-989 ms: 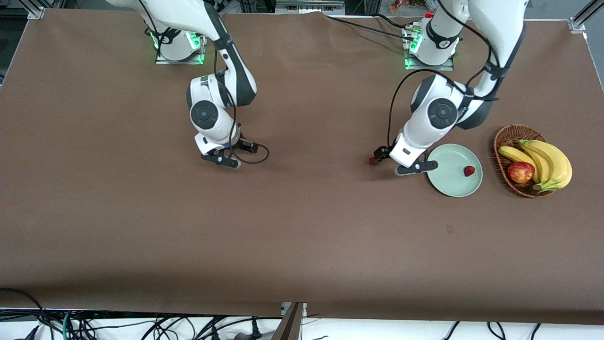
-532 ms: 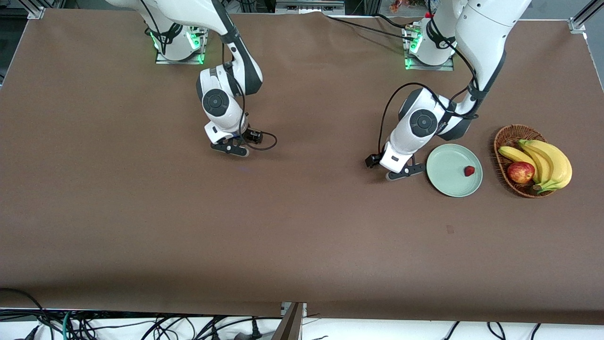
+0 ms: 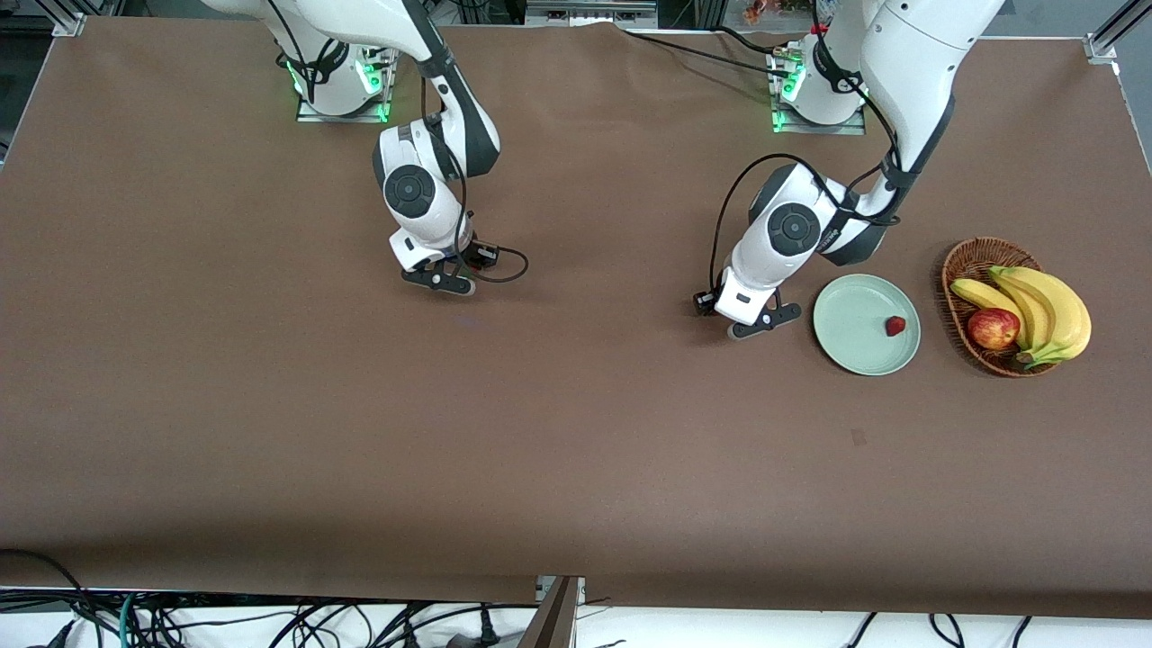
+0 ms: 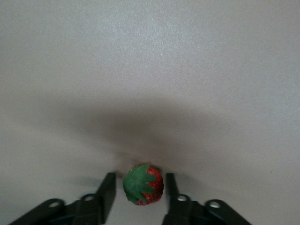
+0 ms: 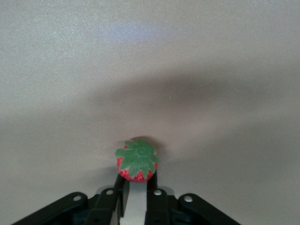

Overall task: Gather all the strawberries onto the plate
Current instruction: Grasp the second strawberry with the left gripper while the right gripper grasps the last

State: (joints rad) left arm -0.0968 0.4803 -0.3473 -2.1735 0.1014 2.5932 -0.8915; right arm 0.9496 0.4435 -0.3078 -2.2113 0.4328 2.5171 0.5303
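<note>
**2 berries at the tools, 1 on the plate**

Front view: the plate (image 3: 866, 324) lies toward the left arm's end of the tabletop (image 3: 576, 450), with the first strawberry (image 3: 895, 326) on it. Beside the plate, a basket (image 3: 956, 270) holds bananas (image 3: 1048, 310) and an apple (image 3: 993, 328). The left tool (image 3: 754, 322) is low over bare tabletop just beside the plate. The right tool (image 3: 439, 279) is over bare tabletop, well apart from the plate. The wrists hide both tools' fingertips and anything between them here.

Left wrist view: the second strawberry (image 4: 143, 184) sits between the spread fingers (image 4: 108, 187), green cap up. A gap shows on at least 1 side. The frame edge cuts off the finger bases.

Right wrist view: the third strawberry (image 5: 137, 160) is pinched at the tips of the closed-in fingers (image 5: 152, 180), which it largely covers.

Against 1 second ago, the left tool has left the plate's rim, shifting toward the right arm's end. The right tool has drawn toward its base.
</note>
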